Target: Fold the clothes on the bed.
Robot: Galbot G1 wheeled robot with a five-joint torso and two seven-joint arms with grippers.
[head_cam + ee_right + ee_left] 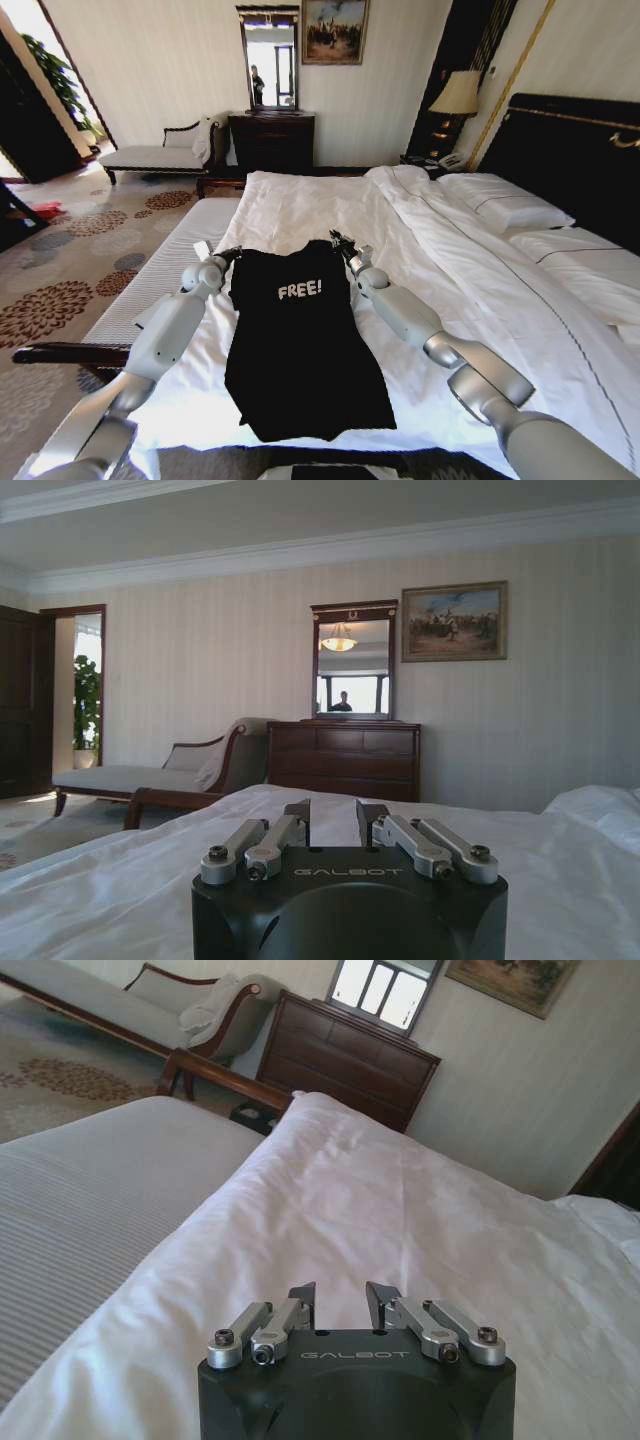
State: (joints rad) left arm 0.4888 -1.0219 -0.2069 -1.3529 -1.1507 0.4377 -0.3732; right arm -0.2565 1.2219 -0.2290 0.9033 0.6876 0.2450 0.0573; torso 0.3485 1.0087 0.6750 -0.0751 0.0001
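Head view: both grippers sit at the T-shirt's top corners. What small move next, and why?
Probably lift both grippers away and leave the shirt on the bed. The T-shirt still has its top end raised off the bed, sleeves already tucked in. The left gripper and the right gripper sit at its top corners. In the wrist views both pairs of fingers stand apart with no cloth between them, so nothing is gripped any more.

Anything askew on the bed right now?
Mostly tidy. The black T-shirt still has its top end raised off the duvet, sleeves already folded in, but its bottom hem runs slanted. Left claw and right claw sit by the shoulders, both open.
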